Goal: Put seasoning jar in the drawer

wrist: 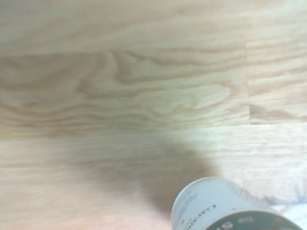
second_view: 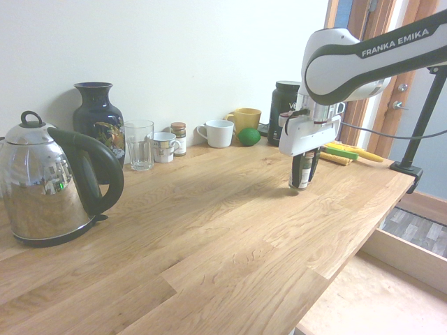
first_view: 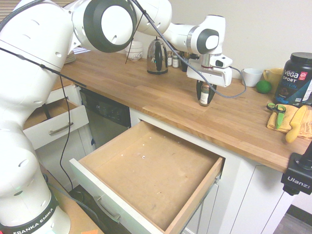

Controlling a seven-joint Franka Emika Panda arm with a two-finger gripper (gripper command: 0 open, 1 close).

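The seasoning jar (first_view: 204, 93) (second_view: 302, 169), small with a brown lid, dark contents and a pale label, stands upright at the wooden counter's (first_view: 161, 92) middle. My gripper (first_view: 204, 99) (second_view: 302, 176) comes straight down over it and is shut on its sides. Whether the jar's base touches the wood I cannot tell. The wrist view shows the jar's labelled body (wrist: 225, 206) over counter wood. The drawer (first_view: 146, 165) is pulled wide open below the counter's front edge, its light-brown bottom bare.
A kettle (first_view: 157, 56) (second_view: 49, 188), vase (second_view: 98, 118), glass (second_view: 140, 144), another spice jar (second_view: 179, 137), mugs (second_view: 218, 132) and a lime (second_view: 248, 136) line the wall. The black Vega tub (first_view: 297, 78), scissors (first_view: 277, 111) and yellow cloth (first_view: 292, 122) lie right. A smaller drawer (first_view: 53, 124) is open left.
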